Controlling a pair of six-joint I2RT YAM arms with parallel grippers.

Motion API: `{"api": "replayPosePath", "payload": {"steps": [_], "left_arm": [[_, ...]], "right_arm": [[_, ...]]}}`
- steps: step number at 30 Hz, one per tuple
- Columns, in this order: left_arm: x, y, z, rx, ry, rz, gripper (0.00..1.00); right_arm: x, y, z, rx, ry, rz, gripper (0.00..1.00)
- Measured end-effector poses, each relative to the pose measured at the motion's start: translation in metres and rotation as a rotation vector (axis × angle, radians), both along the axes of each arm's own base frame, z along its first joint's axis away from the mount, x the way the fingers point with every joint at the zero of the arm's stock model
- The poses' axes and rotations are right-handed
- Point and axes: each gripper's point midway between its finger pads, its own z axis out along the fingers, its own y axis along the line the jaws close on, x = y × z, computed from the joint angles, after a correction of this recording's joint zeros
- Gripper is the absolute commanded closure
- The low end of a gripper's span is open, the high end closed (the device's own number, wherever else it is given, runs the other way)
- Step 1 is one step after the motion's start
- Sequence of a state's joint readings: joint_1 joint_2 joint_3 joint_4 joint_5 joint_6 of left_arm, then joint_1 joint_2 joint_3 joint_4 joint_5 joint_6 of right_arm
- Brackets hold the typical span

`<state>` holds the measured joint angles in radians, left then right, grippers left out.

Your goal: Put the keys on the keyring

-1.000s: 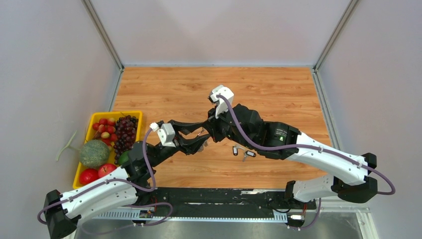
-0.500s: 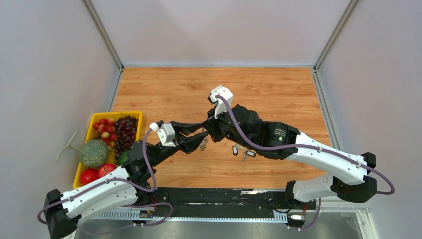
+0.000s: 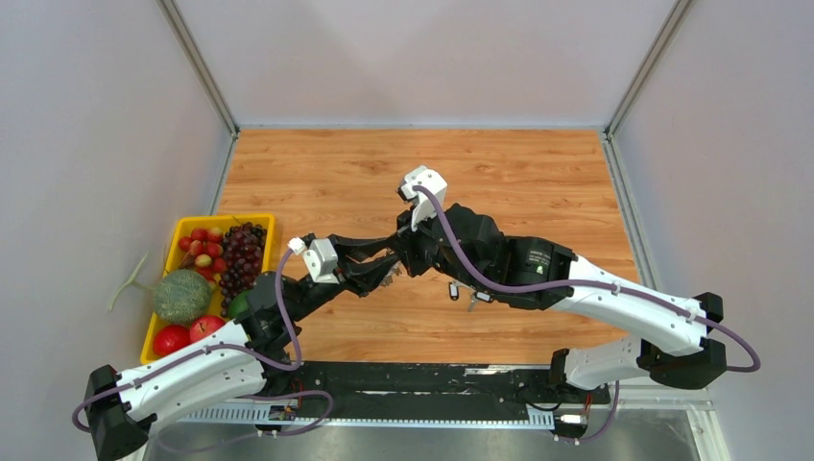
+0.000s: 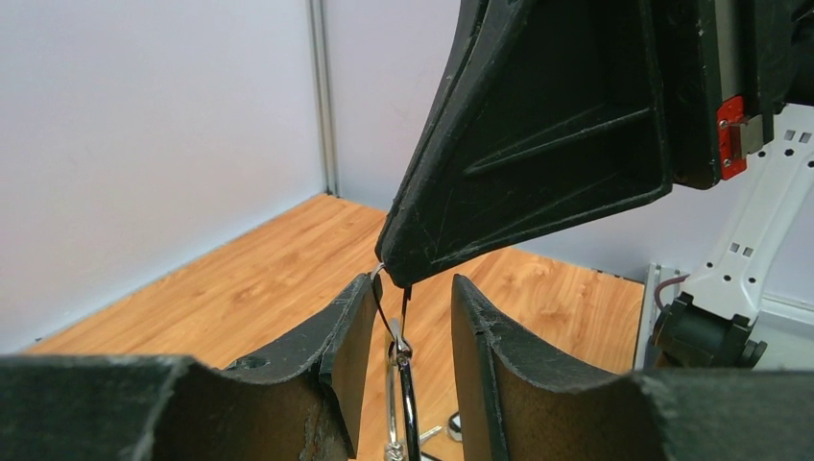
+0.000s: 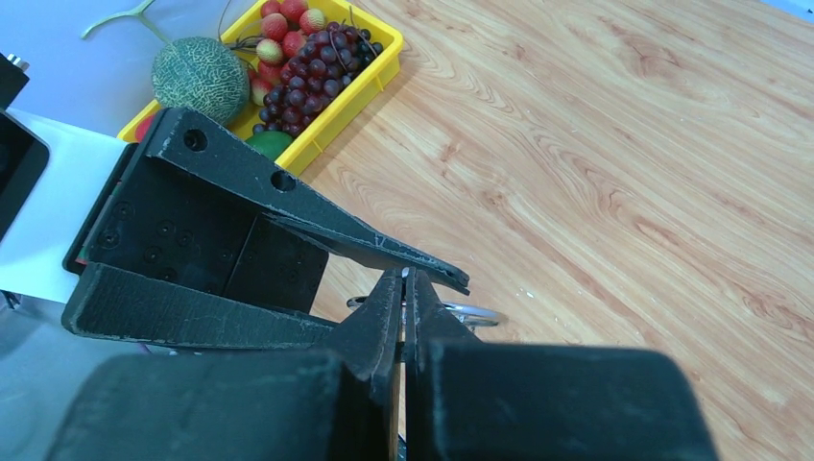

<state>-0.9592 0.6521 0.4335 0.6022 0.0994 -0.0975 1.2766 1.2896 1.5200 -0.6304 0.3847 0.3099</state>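
Observation:
The keyring is a thin silver wire ring hanging edge-on, with small silver keys at its bottom. My right gripper is shut on the wire at the ring's top and holds it above the table. My left gripper is open, one finger on each side of the hanging ring; its left finger is close against the wire. In the right wrist view the ring shows just past the tips. Two black-headed keys lie on the wood below the right arm.
A yellow tray with grapes, strawberries, a melon and apples sits at the table's left edge. Grey walls enclose the wooden tabletop on three sides. Both arms cross over the middle of the table.
The left gripper's jaws have narrowed around the hanging ring. The right gripper stays shut on the ring.

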Motion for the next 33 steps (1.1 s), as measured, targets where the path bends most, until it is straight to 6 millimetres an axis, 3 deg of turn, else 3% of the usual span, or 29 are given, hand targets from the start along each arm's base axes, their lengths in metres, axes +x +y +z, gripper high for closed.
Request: {"api": "replayPosePath", "payload": {"steps": [21, 33], "left_arm": [[-0.0006, 0.0088, 0.0063, -0.012, -0.018, 0.027, 0.54], [0.0, 0.0081, 0.0, 0.01, -0.003, 0.027, 0.57]], "right_arm": [[0.001, -0.0015, 0.004, 0.003, -0.015, -0.022, 1.0], [0.0032, -0.003, 0.0046, 0.002, -0.02, -0.036, 1.0]]}}
